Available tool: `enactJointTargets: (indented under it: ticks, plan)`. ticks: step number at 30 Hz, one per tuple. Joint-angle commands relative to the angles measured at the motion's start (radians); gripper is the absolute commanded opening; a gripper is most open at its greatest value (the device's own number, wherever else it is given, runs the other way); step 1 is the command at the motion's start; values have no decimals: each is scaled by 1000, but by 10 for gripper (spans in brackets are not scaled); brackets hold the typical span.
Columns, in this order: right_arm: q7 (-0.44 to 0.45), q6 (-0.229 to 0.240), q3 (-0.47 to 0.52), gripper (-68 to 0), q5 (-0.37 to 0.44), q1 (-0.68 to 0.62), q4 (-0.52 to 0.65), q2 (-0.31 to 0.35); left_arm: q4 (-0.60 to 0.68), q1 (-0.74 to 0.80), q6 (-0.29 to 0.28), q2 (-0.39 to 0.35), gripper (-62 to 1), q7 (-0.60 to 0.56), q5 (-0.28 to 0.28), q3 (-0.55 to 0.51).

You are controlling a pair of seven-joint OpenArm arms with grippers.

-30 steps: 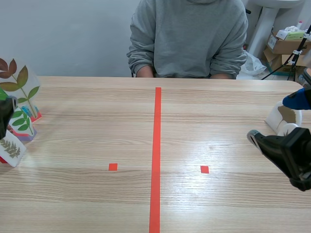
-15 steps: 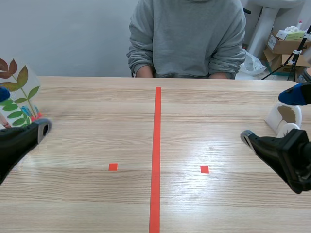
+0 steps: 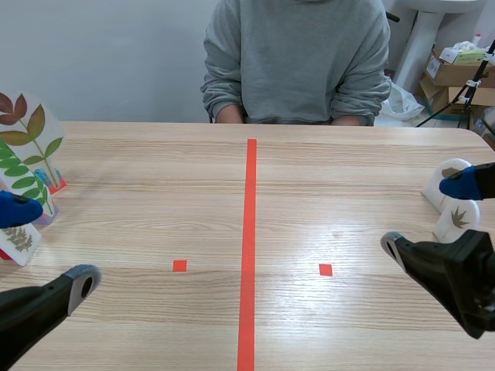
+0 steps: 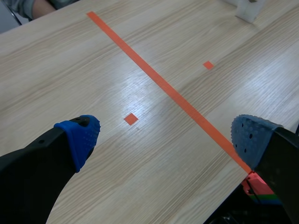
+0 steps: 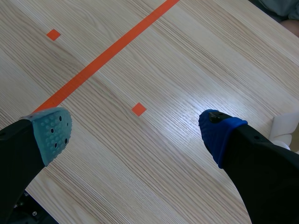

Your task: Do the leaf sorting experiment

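Scene view, nearest first: left claw [image 3: 46,246] high above the near left corner, released and holding nothing, grey pad toward the middle, blue pad just beside the fern card [image 3: 18,241]

Right claw [image 3: 424,215] high at the right edge, likewise released, fingers wide apart over bare counter [image 3: 139,193], blue pad in front of the rear white card [image 3: 431,187]

Front white card [image 3: 458,219] upright between the two right fingers, printed with a small brown leaf

Between the claws, square [image 3: 179,266] left of the tape line [image 3: 249,232], second square [image 3: 326,270] right of it

Same spread in both wrist views: each claw gaping above wood grain, tape and both squares, with nothing between the pads

Farther back at left, behind the fern card, a green-leaf card [image 3: 23,184], then a tall card [image 3: 31,127] with brown and green leaves, all upright at the counter's left edge

Across the counter, a person [image 3: 298,62] in a grey sweatshirt, seated, forearms at the far edge

Beyond, at far right, cardboard boxes [image 3: 456,66]
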Motion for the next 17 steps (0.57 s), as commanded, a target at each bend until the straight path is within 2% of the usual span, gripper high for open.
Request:
enactJointTargets:
  ticks: [1, 17]
  plan:
    - [12, -3, 9, -119, 12, 3, 7, 13, 14, 2, -9, 5, -7, -4, -14, 1]
    - [-7, -3, 9, -119, 14, 4, 7, 13, 14, -5, -10, 5, -7, 3, -14, 1]
